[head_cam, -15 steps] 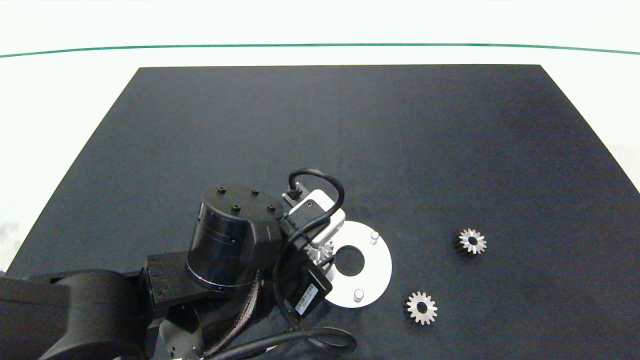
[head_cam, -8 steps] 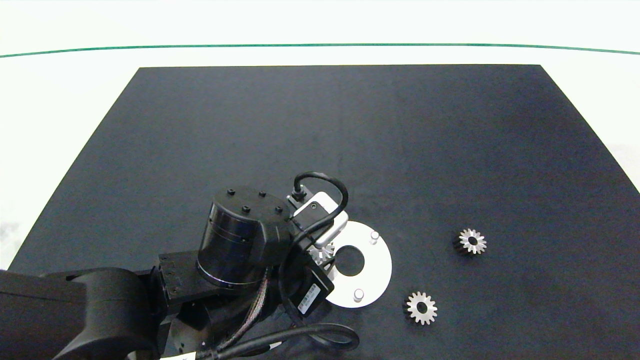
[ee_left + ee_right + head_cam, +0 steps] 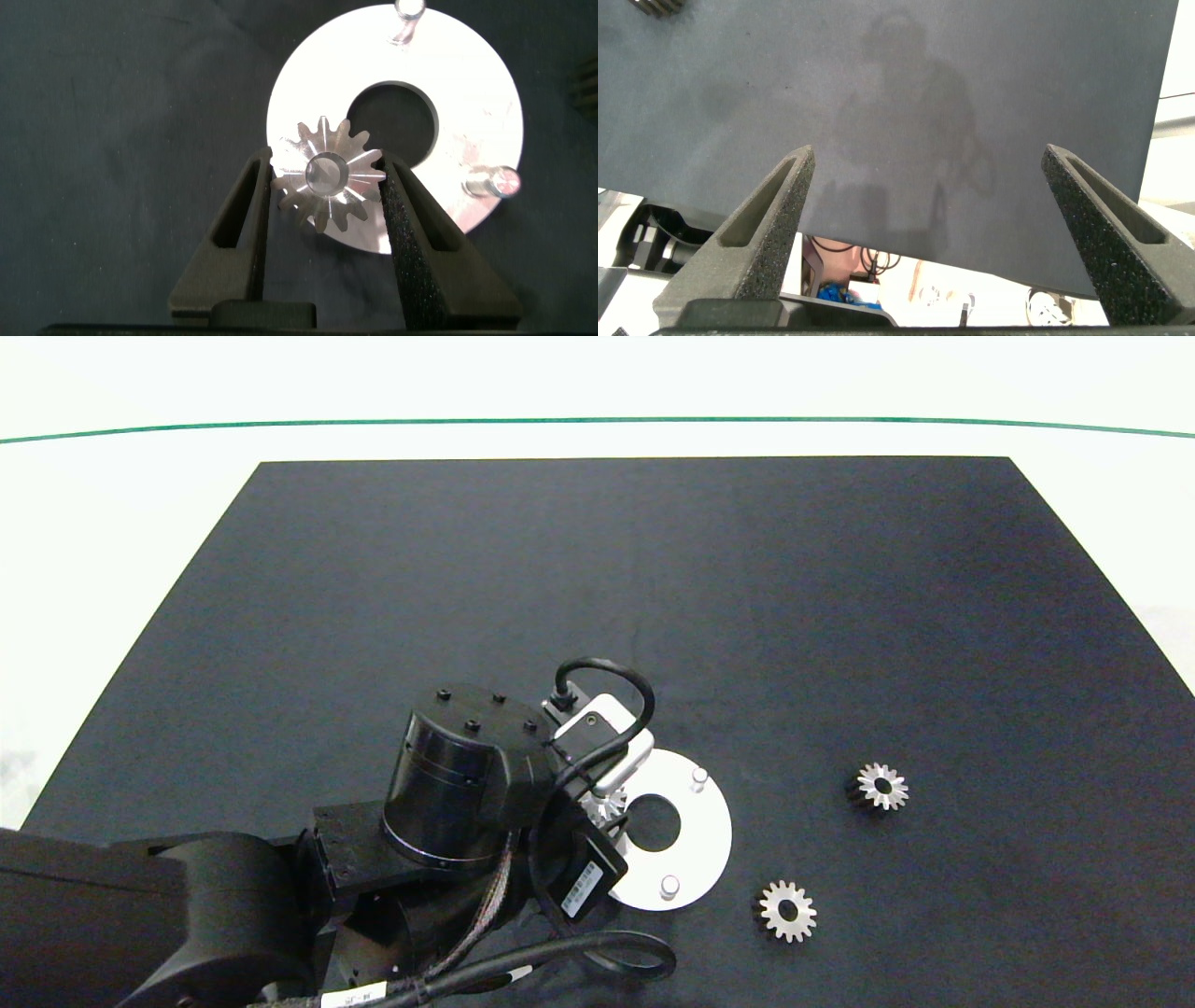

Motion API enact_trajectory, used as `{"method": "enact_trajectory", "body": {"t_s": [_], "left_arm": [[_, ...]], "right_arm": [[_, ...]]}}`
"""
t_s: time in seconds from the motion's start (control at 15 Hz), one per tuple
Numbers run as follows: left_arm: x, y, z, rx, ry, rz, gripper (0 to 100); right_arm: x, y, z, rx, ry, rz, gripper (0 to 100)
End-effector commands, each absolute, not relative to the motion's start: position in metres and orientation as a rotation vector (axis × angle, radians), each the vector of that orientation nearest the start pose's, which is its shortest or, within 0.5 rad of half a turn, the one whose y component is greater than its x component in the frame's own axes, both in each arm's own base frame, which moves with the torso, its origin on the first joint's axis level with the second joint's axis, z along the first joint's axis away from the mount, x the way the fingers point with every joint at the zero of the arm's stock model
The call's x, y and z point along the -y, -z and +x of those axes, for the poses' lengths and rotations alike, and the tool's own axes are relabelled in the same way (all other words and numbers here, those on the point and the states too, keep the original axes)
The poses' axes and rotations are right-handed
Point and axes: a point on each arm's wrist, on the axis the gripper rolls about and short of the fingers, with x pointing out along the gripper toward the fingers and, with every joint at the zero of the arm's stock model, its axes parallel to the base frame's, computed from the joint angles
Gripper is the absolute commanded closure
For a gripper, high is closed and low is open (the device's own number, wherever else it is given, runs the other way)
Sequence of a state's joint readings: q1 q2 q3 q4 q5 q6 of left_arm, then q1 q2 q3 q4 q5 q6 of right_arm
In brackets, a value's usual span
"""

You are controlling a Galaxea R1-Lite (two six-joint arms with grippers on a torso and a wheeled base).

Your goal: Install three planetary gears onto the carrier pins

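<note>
One planetary gear [image 3: 330, 180] sits clamped between the two fingers [image 3: 248, 219] of the left gripper [image 3: 326, 187], held over the rim of the white carrier disc [image 3: 472, 103], on the side of the disc nearest the fingers. A pale round spot shows in the gear's bore; whether that is a peg cannot be told. Two carrier pins [image 3: 488, 182] stand bare on the disc beyond the fingertips, one beside the right-hand finger and one [image 3: 407, 9] on the far rim across the centre hole. In the head view the left arm [image 3: 448, 784] covers that side of the disc, with only a few teeth of the held gear [image 3: 605, 803] showing. Two more silver gears lie flat on the dark surface [image 3: 653, 569], well apart from the fingers: one [image 3: 787, 911] near the disc's edge and one [image 3: 882, 786] farther out. The right gripper [image 3: 924, 233] hangs with its fingers spread wide and holding nothing, above the surface's edge.
</note>
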State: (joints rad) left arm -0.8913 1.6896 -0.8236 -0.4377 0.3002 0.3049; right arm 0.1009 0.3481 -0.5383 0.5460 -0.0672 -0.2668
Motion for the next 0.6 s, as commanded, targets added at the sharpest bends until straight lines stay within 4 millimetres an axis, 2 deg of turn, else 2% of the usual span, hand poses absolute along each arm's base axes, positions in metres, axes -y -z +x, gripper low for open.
{"method": "enact_trajectory", "body": {"t_s": [0.07,0.6], "left_arm": [[0.232,-0.168,0.197,-0.268,0.632,0.539,99],[0.225,-0.168,0.208,-0.275,0.593,0.542,99]], "right_arm": [[0.004,-0.173,-0.029,-0.350,-0.081,-0.294,0],[0.005,-0.173,-0.029,-0.348,-0.082,-0.293,0]]}}
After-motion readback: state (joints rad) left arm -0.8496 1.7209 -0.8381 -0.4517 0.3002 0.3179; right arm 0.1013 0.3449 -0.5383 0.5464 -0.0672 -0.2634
